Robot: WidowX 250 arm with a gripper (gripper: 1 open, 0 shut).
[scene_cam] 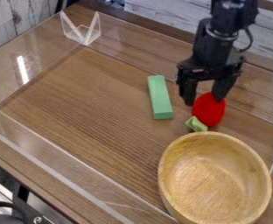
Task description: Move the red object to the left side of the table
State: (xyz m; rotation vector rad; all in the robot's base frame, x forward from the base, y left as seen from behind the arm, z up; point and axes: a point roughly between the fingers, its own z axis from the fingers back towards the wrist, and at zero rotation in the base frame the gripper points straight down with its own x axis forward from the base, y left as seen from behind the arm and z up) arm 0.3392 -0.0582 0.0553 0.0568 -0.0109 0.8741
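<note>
One red object (pixel 208 110), one green block (pixel 160 96), one wooden bowl (pixel 215 178).

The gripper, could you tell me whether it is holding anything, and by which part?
Nothing is held: the gripper stands open just above the red object.

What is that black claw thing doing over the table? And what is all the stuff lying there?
That black claw is a robot arm's gripper, its hand. It has two fingers, and they are spread open, pointing down right over the red toy fruit. It is not holding anything yet; the fruit lies on the table. The picture comes from one camera looking down at the table from the front and a bit above. The table is brown wood with low see-through walls around it. On it, left of the fruit, lies a long green block. In front of the fruit sits a big wooden bowl, which is empty. It looks like the gripper may be about to pick up the fruit.
</note>
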